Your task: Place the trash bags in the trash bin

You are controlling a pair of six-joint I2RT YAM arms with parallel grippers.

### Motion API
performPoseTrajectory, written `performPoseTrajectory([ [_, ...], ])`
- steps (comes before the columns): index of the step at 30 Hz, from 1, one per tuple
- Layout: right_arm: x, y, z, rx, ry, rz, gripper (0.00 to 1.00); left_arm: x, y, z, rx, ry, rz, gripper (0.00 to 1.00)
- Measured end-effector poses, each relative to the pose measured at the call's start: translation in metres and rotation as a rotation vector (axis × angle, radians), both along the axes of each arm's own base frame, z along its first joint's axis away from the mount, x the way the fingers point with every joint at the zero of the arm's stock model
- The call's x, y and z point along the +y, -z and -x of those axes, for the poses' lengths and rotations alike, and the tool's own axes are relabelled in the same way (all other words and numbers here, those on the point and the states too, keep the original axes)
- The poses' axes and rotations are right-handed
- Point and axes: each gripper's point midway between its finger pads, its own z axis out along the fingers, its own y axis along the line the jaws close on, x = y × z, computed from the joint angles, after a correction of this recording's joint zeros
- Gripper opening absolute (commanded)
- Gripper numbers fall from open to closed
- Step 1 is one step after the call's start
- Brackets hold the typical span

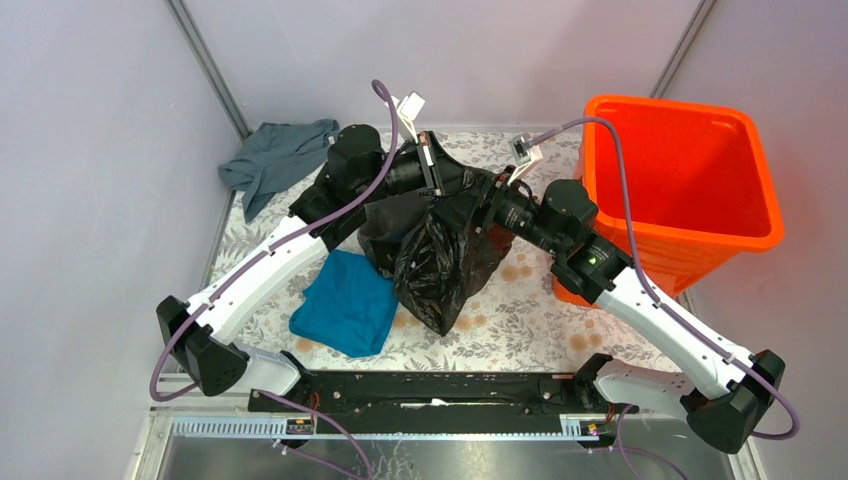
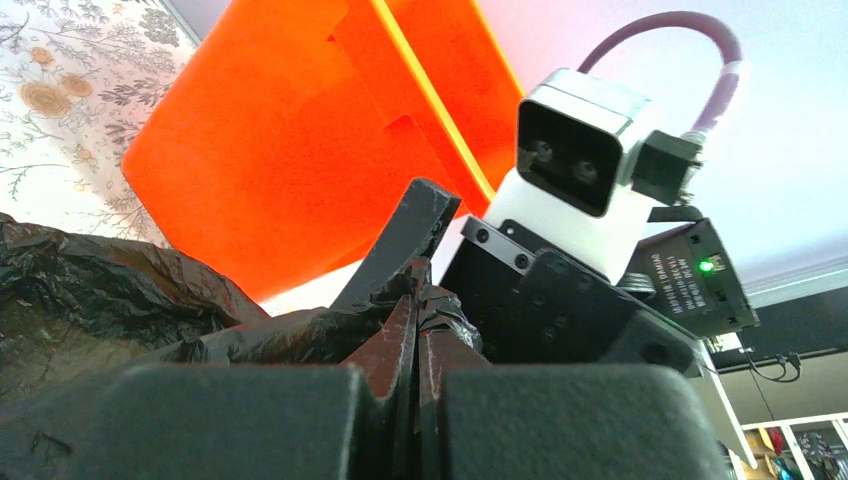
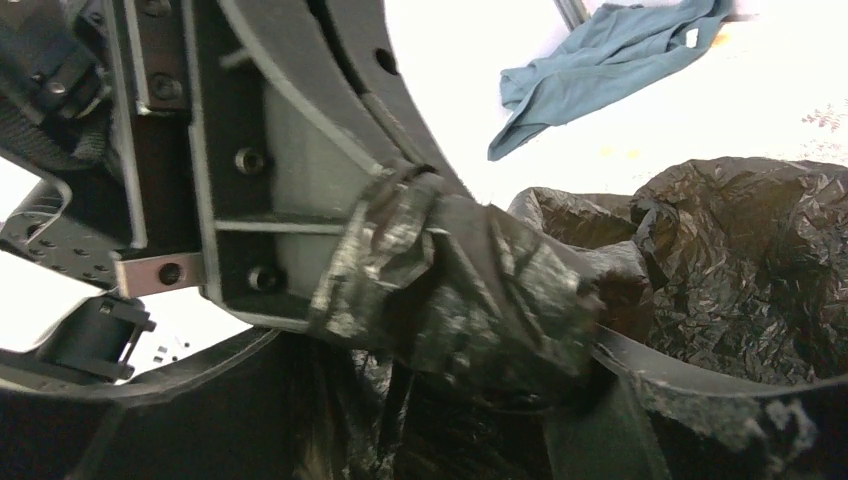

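Observation:
A black trash bag [image 1: 438,265] hangs above the table between both arms. My left gripper [image 1: 462,188] is shut on the bag's bunched top, and black plastic is pinched between its jaws in the left wrist view [image 2: 420,312]. My right gripper [image 1: 488,204] is open, its fingers [image 2: 400,240] spread on either side of that same bunched top [image 3: 470,290]. More of the same bag [image 1: 383,232] shows behind the hanging part. The orange trash bin [image 1: 680,180] stands at the right, apart from the bag, and also shows in the left wrist view [image 2: 300,130].
A blue cloth [image 1: 346,302] lies on the floral table cover left of the hanging bag. A grey-teal cloth [image 1: 277,156] lies at the back left, also in the right wrist view [image 3: 600,60]. Grey walls close in the back and sides.

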Motion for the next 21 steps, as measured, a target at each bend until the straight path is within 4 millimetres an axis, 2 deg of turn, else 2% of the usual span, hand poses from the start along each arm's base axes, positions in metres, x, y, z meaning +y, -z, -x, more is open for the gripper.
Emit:
performPoseTrajectory([
  [2,-0.002,0.003,-0.004,0.004,0.029,-0.005,0.61,-0.001,-0.001,0.001,-0.004,0.005,0.004,0.00],
  [5,-0.007,0.006,-0.010,0.005,0.073,-0.010,0.39,-0.001,-0.004,0.002,-0.015,0.009,0.013,0.02],
  [7,-0.009,0.007,-0.012,0.006,0.096,-0.016,0.23,-0.001,-0.005,0.002,-0.016,0.010,0.014,0.11],
  [11,-0.015,0.008,-0.016,0.007,0.139,-0.027,0.00,0.002,-0.007,0.006,-0.028,0.008,0.016,0.41],
  [16,-0.022,0.007,-0.019,0.005,0.175,-0.028,0.00,0.015,-0.017,0.015,-0.097,-0.009,0.008,0.77],
  [21,-0.032,0.007,-0.020,0.000,0.222,-0.015,0.00,0.042,-0.027,0.024,-0.183,-0.086,-0.042,0.94],
])
